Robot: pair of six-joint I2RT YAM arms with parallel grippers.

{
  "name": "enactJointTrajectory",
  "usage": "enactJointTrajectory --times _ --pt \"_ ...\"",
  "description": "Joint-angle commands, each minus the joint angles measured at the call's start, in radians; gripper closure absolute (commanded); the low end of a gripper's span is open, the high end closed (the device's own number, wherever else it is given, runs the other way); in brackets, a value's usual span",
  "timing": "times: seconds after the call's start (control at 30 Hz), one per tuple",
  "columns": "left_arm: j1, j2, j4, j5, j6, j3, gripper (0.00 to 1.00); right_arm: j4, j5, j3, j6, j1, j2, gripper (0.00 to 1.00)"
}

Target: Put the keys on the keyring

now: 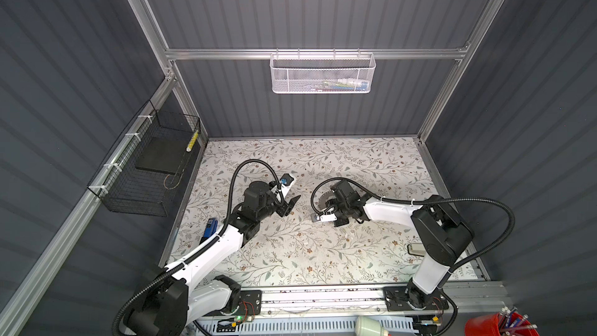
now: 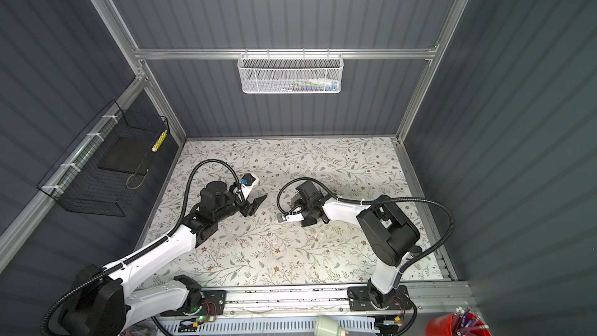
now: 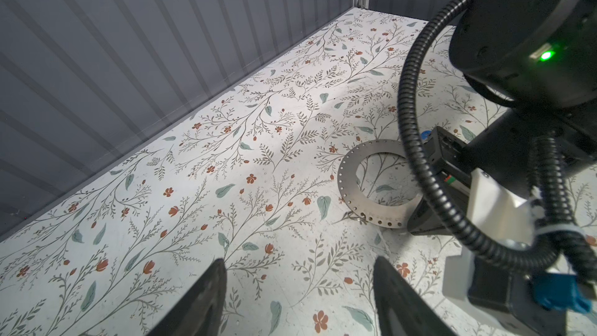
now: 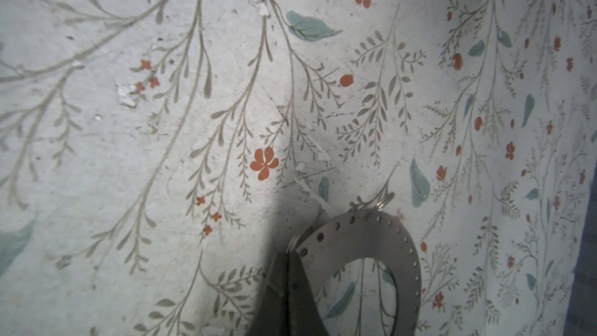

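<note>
The keyring [image 3: 347,172] is a flat grey metal ring with small holes round its band, lying on the floral table [image 1: 290,253]. It shows as a grey arc [image 1: 323,201] under the right wrist in a top view. My right gripper [image 4: 287,255] is shut, its two fingers pressed together on the edge of the keyring [image 4: 371,237]. A small wire loop [image 4: 384,200] hangs at the keyring's rim. My left gripper [image 3: 298,261] stands open and empty to the left of the ring [image 1: 289,206]. The keys are hidden. A small blue patch [image 3: 426,134] peeks from behind the cable; what it is I cannot tell.
A blue rectangular block [image 1: 210,226] lies by the left arm at the table's left edge. A black wire basket [image 1: 145,169] hangs on the left wall and a white mesh basket [image 1: 323,72] on the back rail. A beige item [image 1: 416,250] sits behind the right arm.
</note>
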Motion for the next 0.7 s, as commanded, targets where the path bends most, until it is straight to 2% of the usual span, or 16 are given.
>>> enactJointTrajectory --times 0.0,0.2,0.4,0.47,0.53,0.67 --pt "0.005 -0.008 -0.004 0.009 0.009 0.005 0.28 -0.003 -0.008 -0.012 0.002 0.007 -0.006 0.98" --pt "0.005 -0.011 -0.004 0.009 0.010 0.005 0.29 -0.008 -0.054 -0.013 0.047 0.005 -0.049 1.00" --pt "0.005 -0.016 0.001 0.010 0.007 0.001 0.29 -0.077 -0.213 0.011 0.109 -0.012 -0.126 1.00" --pt "0.005 -0.017 0.002 0.009 0.007 0.001 0.29 -0.099 -0.222 0.017 0.110 -0.016 -0.136 1.00" --pt "0.005 -0.017 0.002 0.011 0.007 0.002 0.29 -0.122 -0.175 0.030 0.115 -0.015 -0.126 0.96" --pt "0.005 -0.021 0.002 -0.005 0.009 0.000 0.28 -0.131 -0.051 0.043 0.158 0.002 -0.089 0.77"
